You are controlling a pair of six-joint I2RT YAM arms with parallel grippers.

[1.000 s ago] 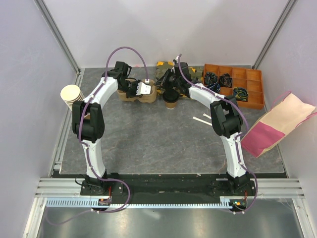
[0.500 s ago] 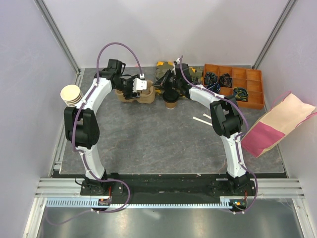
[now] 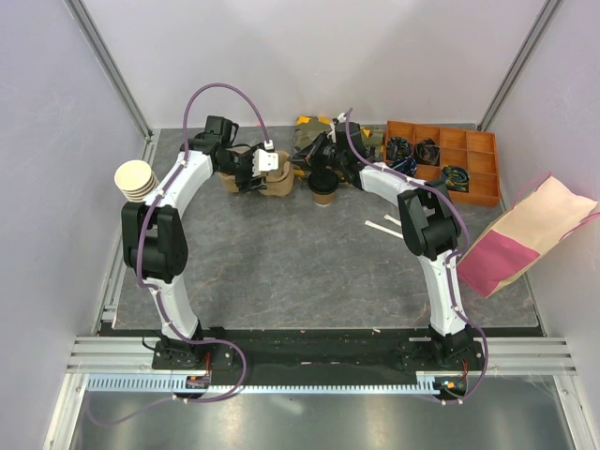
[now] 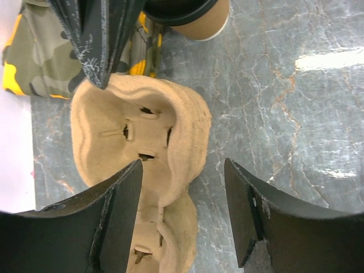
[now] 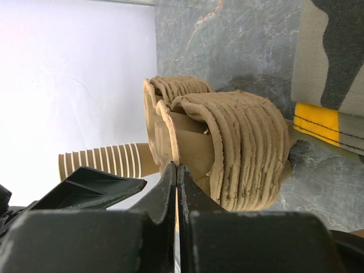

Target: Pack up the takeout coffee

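The takeout coffee [image 3: 322, 188], a tan cup with a black lid, stands upright right of the stacked pulp cup carriers [image 3: 251, 180]; its lid and wall show at the top of the left wrist view [image 4: 196, 16]. My left gripper [image 4: 183, 211] is open, its jaws straddling the near rim of the top carrier [image 4: 142, 131] without touching it. My right gripper [image 5: 177, 169] is shut, its tips resting against the far rim of that carrier stack [image 5: 244, 153]. From above, the left gripper [image 3: 264, 174] and right gripper [image 3: 305, 162] flank the carriers.
A camouflage cloth [image 3: 314, 137] lies behind the carriers and the cup. A stack of lidless paper cups [image 3: 136, 180] stands far left. An orange compartment tray [image 3: 441, 159] sits back right, a tan-and-pink paper bag [image 3: 534, 234] at the right edge, white sticks [image 3: 384, 225] mid-table.
The left gripper has opened from nearly shut, and it has risen a little over the carriers. The right arm and the coffee have stayed put.
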